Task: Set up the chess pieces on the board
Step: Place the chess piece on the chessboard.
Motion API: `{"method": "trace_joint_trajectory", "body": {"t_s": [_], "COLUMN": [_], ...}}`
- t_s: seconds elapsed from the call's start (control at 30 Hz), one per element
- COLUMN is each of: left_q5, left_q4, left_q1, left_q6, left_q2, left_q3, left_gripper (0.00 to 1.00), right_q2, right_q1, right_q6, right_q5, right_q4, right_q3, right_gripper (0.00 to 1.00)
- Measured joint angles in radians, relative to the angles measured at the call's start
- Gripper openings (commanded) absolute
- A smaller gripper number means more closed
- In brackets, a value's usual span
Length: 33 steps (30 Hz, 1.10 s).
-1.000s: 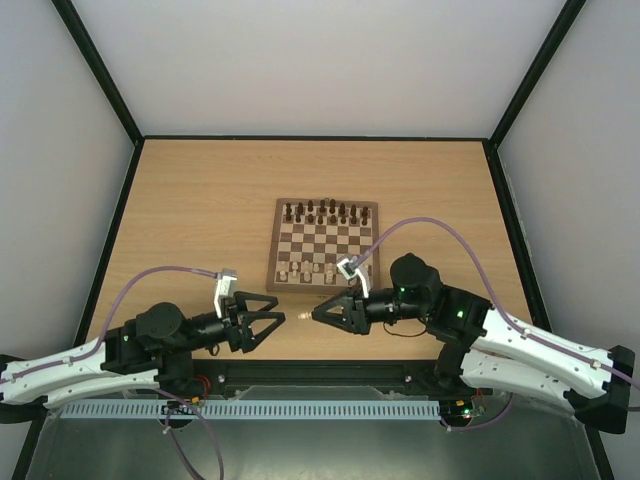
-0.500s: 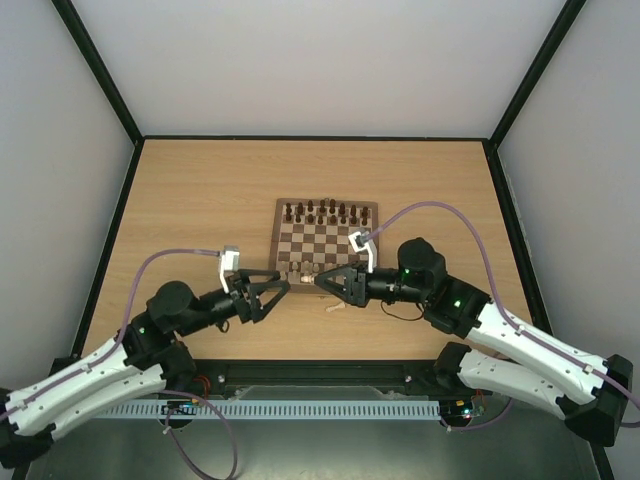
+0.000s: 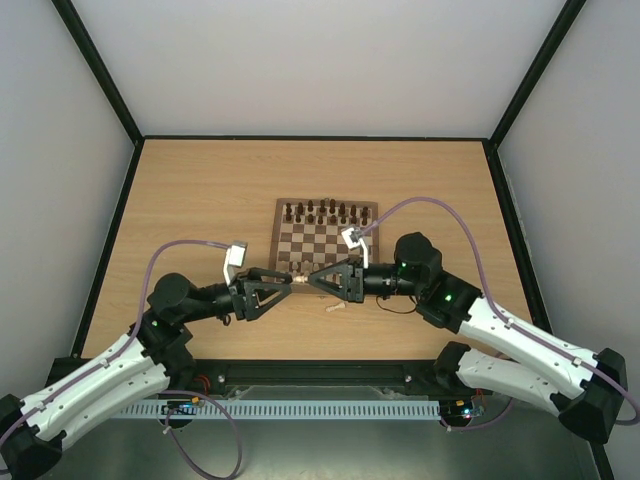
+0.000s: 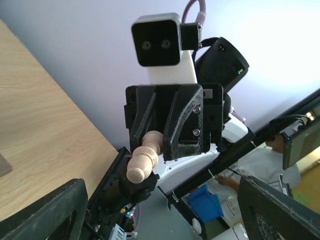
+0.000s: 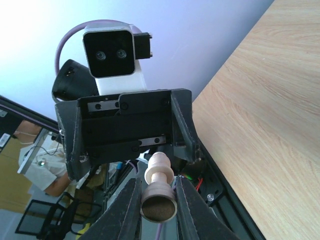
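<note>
A loose pale piece (image 3: 335, 306) lies on the table (image 3: 200, 200) near the board (image 3: 322, 240).

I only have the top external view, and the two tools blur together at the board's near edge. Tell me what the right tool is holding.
Observer: The right tool is shut on a pale chess piece, clamped near its base.
Operator: Give me its orientation.
Observer: Its round head points at the left tool; its flat underside faces the right wrist camera.
Operator: Report the left tool's jaws.
Observer: Wide open. In the left wrist view neither of its fingers touches the piece.
</note>
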Motion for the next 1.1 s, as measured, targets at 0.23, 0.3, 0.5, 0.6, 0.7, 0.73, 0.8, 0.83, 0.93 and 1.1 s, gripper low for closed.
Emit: {"method": "trace_joint_trajectory", "body": {"t_s": [0.23, 0.3, 0.5, 0.6, 0.7, 0.73, 0.8, 0.83, 0.93, 1.1], "left_q5": [0.057, 0.062, 0.073, 0.077, 0.081, 0.082, 0.082, 0.082, 0.084, 0.085], "left_q4": [0.057, 0.061, 0.075, 0.083, 0.09, 0.092, 0.096, 0.097, 0.097, 0.096], "left_q1": [0.002, 0.002, 0.002, 0.002, 0.002, 0.002, 0.002, 0.002, 0.002, 0.002], "left_q6": [-0.037, -0.043, -0.057, -0.064, -0.069, -0.07, -0.071, -0.072, -0.073, -0.073], "left_q2": [-0.001, -0.006, -0.013, -0.012, -0.012, -0.012, -0.011, -0.011, -0.008, -0.001], "left_q3": [-0.024, -0.026, -0.027, -0.029, -0.03, -0.03, -0.031, -0.033, -0.037, -0.041], "left_gripper": [0.77, 0.74, 0.59, 0.54, 0.5, 0.49, 0.47, 0.46, 0.44, 0.37], "right_q2": [0.023, 0.034, 0.057, 0.059, 0.063, 0.066, 0.073, 0.076, 0.087, 0.101], "right_q1": [-0.001, -0.002, -0.003, -0.003, -0.003, -0.003, -0.003, -0.003, -0.003, -0.003], "right_q6": [0.023, 0.032, 0.053, 0.06, 0.063, 0.064, 0.066, 0.066, 0.068, 0.072], "right_q5": [-0.058, -0.073, -0.113, -0.124, -0.137, -0.141, -0.148, -0.151, -0.159, -0.167], "right_q4": [0.054, 0.07, 0.106, 0.117, 0.123, 0.124, 0.129, 0.13, 0.135, 0.146], "right_q3": [0.0, 0.0, -0.003, -0.006, -0.006, -0.006, -0.006, -0.006, -0.006, -0.006], "right_gripper": [0.07, 0.07, 0.08, 0.08, 0.08, 0.08, 0.08, 0.08, 0.08, 0.08]}}
